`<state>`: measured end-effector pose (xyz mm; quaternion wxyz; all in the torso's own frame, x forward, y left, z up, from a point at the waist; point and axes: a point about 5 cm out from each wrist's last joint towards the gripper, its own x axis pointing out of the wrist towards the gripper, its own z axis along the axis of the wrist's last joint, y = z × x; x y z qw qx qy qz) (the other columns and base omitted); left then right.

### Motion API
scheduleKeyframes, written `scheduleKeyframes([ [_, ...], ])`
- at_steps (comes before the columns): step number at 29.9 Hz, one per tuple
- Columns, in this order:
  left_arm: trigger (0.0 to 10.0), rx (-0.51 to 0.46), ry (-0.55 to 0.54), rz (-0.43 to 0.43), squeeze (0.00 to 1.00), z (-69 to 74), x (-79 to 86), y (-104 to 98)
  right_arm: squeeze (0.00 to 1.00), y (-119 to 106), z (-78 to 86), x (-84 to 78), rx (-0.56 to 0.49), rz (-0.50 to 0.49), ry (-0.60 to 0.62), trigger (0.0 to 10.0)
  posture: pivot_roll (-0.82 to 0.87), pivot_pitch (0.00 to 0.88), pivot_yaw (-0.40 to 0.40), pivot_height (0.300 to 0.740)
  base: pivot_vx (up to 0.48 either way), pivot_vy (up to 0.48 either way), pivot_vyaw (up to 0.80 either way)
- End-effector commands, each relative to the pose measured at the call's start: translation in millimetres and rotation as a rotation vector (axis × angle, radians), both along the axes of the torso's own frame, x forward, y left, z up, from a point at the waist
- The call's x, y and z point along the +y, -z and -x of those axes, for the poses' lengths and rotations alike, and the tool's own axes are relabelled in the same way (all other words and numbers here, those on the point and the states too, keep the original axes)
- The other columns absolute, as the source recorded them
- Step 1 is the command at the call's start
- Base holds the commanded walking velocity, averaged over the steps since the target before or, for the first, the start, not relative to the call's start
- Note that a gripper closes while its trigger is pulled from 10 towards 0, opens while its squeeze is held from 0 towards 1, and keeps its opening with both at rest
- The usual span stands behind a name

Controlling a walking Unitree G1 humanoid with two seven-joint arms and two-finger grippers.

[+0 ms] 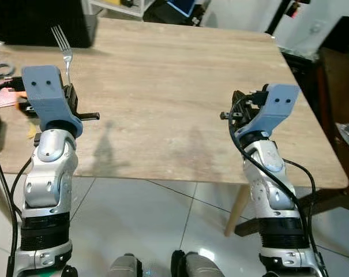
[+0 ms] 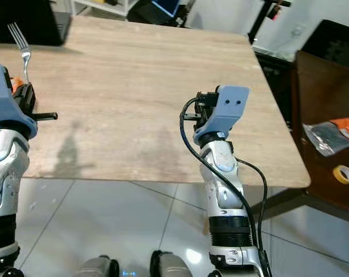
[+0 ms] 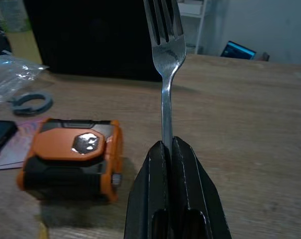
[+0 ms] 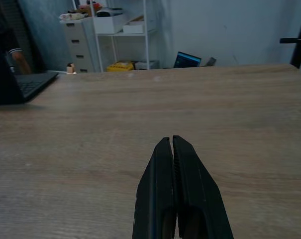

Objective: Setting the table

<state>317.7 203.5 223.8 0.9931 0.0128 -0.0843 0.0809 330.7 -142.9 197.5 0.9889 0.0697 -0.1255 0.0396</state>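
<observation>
Over the wooden table [image 1: 174,98], the left gripper [image 3: 168,147] clamps an upright fork [image 3: 165,74], while the right gripper [image 4: 173,142] is closed with nothing in it.

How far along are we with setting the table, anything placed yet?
Done: nothing laid yet; the wooden table in front of the robot has no place setting on it. In hand: the left gripper is shut on a fork, held tines-up over the table's left side, beside an orange tape measure. The right gripper is shut, carrying nothing. Left: setting the fork down.
</observation>
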Motion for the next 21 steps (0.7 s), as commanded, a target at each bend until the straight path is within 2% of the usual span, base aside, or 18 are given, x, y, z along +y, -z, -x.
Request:
scheduleKeyframes([
  [1,10.0,0.02,0.01,-0.013,0.0,0.2,-3.2,4.7,0.0,1.9,0.2,-5.4,0.008,0.002,0.016,10.0,0.09,0.086,-0.009,0.74,0.0,0.0,0.0],
  [13,10.0,0.009,0.009,-0.027,0.0,-0.2,-1.1,1.9,0.0,1.4,0.1,-5.0,0.007,0.0,0.017,10.0,0.09,0.091,-0.008,0.74,0.0,0.0,0.0],
  [16,10.0,-0.035,0.047,-0.116,0.0,-2.3,2.0,-11.0,0.0,-5.4,1.1,-3.7,-0.021,0.009,0.017,10.0,0.1,0.101,-0.007,0.74,0.0,0.0,0.0],
  [19,10.0,-0.049,0.076,-0.143,0.0,-4.6,1.8,-16.9,0.0,-9.7,1.1,-3.2,-0.04,0.022,0.015,10.0,0.1,0.104,-0.006,0.74,0.0,0.0,0.0],
  [20,10.0,-0.029,0.183,-0.169,0.0,-12.4,-5.5,-25.5,0.0,-22.5,-1.0,-1.7,-0.089,0.056,0.011,10.0,0.11,0.108,-0.003,0.74,0.0,0.0,0.0],
  [21,10.0,-0.029,0.183,-0.169,0.0,-12.4,-5.5,-25.5,0.0,-22.5,-1.0,-1.7,-0.089,0.056,0.011,10.0,0.11,0.108,-0.003,0.74,0.0,0.0,0.0],
])
